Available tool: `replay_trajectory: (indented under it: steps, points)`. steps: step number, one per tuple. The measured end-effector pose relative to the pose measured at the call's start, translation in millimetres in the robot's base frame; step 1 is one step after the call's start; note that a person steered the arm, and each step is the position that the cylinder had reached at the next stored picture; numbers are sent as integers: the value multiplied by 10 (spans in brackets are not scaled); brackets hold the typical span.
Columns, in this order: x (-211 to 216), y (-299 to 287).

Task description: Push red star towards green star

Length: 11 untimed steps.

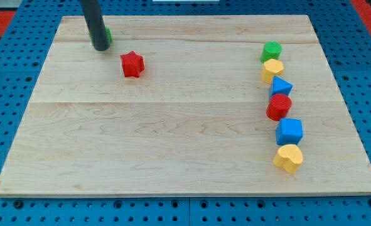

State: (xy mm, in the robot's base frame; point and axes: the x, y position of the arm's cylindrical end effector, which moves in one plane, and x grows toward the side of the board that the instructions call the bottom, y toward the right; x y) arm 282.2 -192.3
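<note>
The red star point(132, 64) lies on the wooden board at the upper left. A green block point(108, 34), mostly hidden behind the rod so its shape cannot be made out, sits just up and left of it. My tip point(101, 48) rests on the board right in front of the green block, about 50 pixels to the left of the red star and slightly above it. It does not touch the red star.
A column of blocks runs down the view's right: a green block point(271, 51), a yellow block point(273, 69), a blue block point(280, 87), a red block point(279, 107), a blue block point(290, 132) and a yellow block point(289, 157). The wooden board point(172, 125) lies on a blue pegboard.
</note>
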Motion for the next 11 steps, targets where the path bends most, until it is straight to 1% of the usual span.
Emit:
replay_trajectory:
  steps: [2,3,4,5,6,7,8,9,10,11]
  points:
    - [-142,189]
    - [-408,109]
    - [-181,601]
    - [19,1506]
    - [620,1639]
    - [1240,1498]
    - [1199,1102]
    - [978,1029]
    - [931,644]
    - [775,723]
